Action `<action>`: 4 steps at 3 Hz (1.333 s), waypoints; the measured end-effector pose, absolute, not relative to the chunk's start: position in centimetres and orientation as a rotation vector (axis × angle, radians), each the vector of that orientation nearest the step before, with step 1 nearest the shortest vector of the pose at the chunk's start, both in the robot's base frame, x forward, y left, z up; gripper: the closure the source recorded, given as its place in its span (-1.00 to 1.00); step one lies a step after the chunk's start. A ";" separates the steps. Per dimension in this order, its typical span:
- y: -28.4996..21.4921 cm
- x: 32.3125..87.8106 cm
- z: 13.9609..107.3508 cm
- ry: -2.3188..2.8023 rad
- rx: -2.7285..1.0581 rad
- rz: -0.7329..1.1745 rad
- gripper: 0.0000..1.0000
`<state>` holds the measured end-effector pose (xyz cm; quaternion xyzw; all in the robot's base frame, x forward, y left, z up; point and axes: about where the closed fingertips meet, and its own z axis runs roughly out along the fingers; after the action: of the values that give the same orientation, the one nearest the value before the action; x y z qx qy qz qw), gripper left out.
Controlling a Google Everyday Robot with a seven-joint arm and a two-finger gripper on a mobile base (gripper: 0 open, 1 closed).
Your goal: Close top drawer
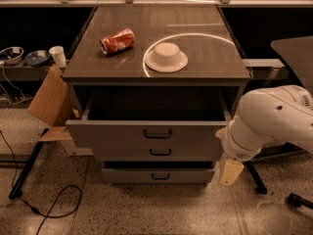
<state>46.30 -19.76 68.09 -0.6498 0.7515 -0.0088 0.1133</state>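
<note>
The top drawer (146, 133) of the grey cabinet is pulled out, its deep box open and empty. Its flat grey front carries a small dark centre handle (157, 134). Two shorter drawer fronts (160, 152) sit below it, the lowest (160, 176) out a little. My white arm (266, 121) reaches in from the right beside the drawer's right front corner. My gripper (231, 173) hangs below the arm, low at the cabinet's right side, next to the lowest drawer front.
On the cabinet top lie a red can (117, 41) on its side and an upturned white bowl (167, 57). A cardboard box (51, 102) leans at the left. A black cable (44, 204) and a stand leg (27, 168) lie on the floor.
</note>
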 end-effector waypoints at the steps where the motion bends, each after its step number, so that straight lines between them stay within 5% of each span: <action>1: -19.9 46.7 68.5 2.205 -1.900 -0.021 0.00; 3: -18.9 48.7 68.4 2.186 -1.917 0.005 0.92; 4: -18.2 49.7 67.5 2.180 -1.922 0.020 1.00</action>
<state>49.66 -18.19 67.48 -0.6569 0.7448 0.0067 0.1173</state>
